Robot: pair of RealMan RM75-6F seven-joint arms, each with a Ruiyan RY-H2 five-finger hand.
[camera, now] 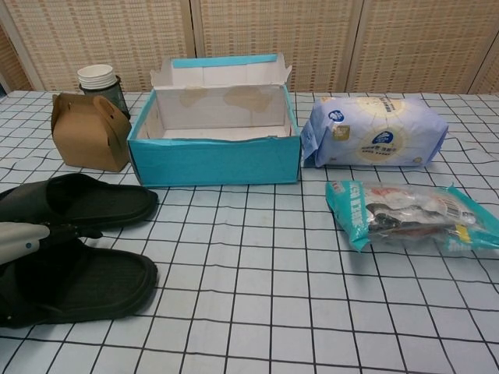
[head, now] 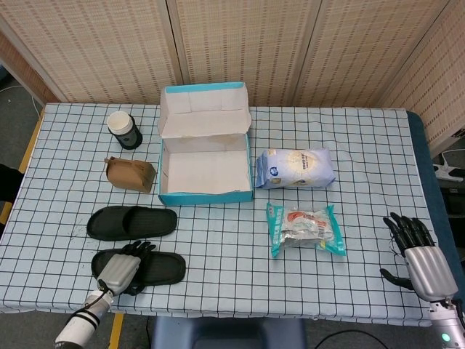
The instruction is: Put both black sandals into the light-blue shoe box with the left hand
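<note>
Two black sandals lie side by side at the table's front left, the far sandal and the near sandal. My left hand lies over the strap end of the near sandal, its dark fingers stretched out across it; no grip shows. The light-blue shoe box stands open behind the sandals, white inside, with nothing in it. My right hand rests open at the front right corner, holding nothing.
A brown paper carton and a cup stack stand left of the box. A white-blue bag lies right of it, with a teal snack packet in front.
</note>
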